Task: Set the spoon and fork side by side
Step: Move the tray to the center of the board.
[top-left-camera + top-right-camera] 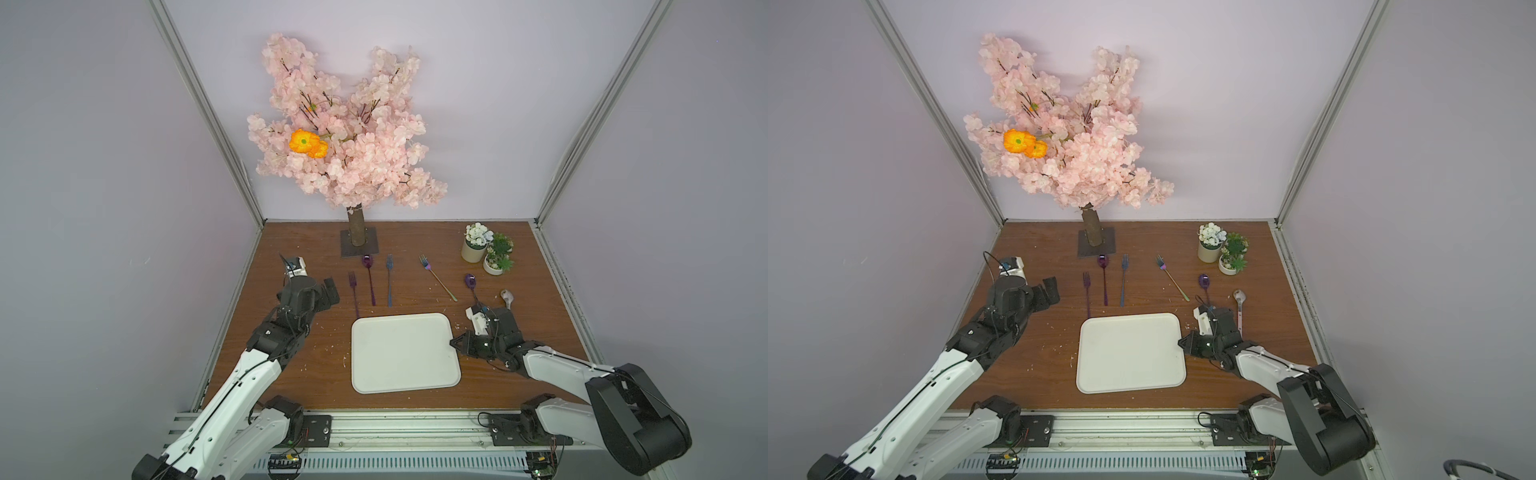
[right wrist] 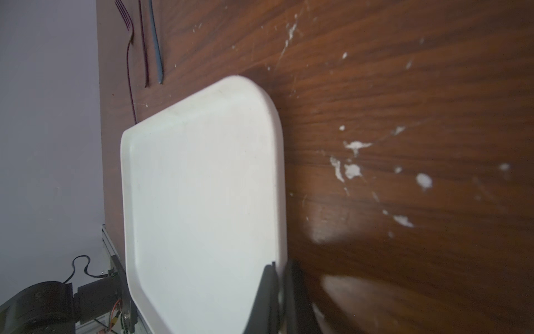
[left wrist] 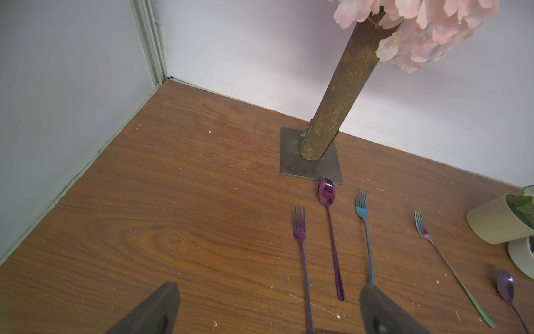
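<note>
The right claw [image 1: 454, 343] was pressed together on the right-hand rim of the white tray [image 1: 399, 357], its two dark tips straddling the lip in the right wrist view. The left claw [image 3: 268, 305] hung spread wide and empty above the surface [image 1: 291, 365], just beside the purple fork [image 1: 353, 293]. That fork, the purple spoon [image 1: 369, 280] and the blue fork [image 1: 389, 280] lay parallel beyond the tray's far edge, close together and not touching. A rainbow fork [image 1: 437, 277] lay slanted further right, a second purple spoon [image 1: 471, 286] lay near the right wrist, and a pale spoon [image 1: 1239, 305] lay beyond that arm. The step in hand looked like dealing with the tray, either shifting it or letting it go. To do it well, the tray would best be kept flat and slid slowly. The purple fork's handle tip sat just beside the tray's far left corner, and a push away from the robot could sweep the tidy row crooked. On release, the tips should part fully before the arm rose, so that the thin rim did not catch and lift. The right wrist appeared to stand over the second purple spoon's handle end, so a withdrawal should go upward first rather than sideways. The left claw should keep clear of the row.
</note>
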